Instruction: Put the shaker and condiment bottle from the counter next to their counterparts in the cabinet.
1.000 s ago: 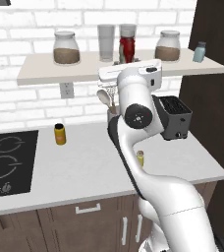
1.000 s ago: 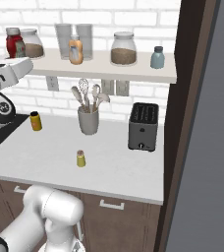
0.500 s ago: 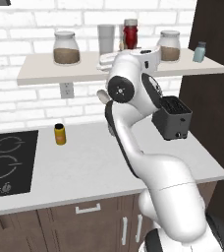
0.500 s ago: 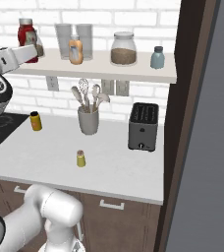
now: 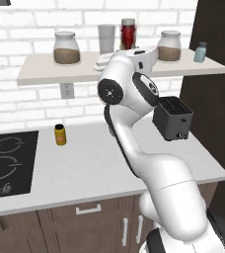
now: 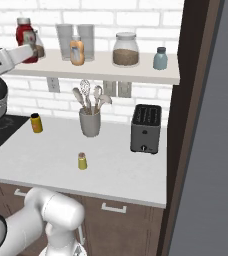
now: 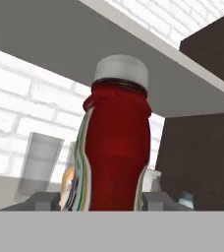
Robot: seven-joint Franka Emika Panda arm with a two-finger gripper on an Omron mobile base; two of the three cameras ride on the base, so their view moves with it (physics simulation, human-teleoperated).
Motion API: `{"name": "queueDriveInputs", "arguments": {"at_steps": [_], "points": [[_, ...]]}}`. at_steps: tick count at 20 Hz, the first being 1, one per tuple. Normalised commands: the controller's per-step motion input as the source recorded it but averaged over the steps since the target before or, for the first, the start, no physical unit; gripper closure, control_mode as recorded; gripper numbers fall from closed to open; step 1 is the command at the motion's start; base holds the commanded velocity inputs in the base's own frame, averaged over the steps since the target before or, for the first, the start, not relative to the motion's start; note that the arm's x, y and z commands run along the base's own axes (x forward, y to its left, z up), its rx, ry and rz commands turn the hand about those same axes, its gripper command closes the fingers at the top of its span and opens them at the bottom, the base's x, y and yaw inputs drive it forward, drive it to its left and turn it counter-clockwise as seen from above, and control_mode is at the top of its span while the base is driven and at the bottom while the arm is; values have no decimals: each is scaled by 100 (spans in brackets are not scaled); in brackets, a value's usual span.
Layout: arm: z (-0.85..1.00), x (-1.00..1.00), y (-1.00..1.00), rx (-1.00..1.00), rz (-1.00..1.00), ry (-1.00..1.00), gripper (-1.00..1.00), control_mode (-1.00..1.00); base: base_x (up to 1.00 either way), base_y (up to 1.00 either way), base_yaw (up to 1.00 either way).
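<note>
Two bottles (image 6: 25, 40) (image 6: 76, 51), apparently two shakers (image 6: 82, 161) (image 6: 160, 58)

The two base cameras sit behind the arm, one to its left and one to its right, both facing the brick wall and looking down over the counter (image 5: 85, 168) and shelf (image 6: 111, 70); both take in the toaster (image 5: 172, 118). The hand camera sits very close to the red condiment bottle (image 7: 115, 142), looking up at it.

Condiment bottle (image 7: 115, 147) base cut off at hand view's bottom; orange bottle (image 7: 69, 189) mostly hidden behind it
</note>
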Motion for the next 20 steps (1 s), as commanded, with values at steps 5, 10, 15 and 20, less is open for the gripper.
{"name": "queueDriveInputs", "arguments": {"at_steps": [5,10,15,20], "points": [[-15,0,-33,-3,0,-12,100,-100,0,0,0],[-2,5,-6,11,-5,2,100,-100,0,0,0],[-1,22,0,4,-3,5,100,-100,0,0,0],[-26,27,5,0,0,1,100,-100,0,0,0]]}}
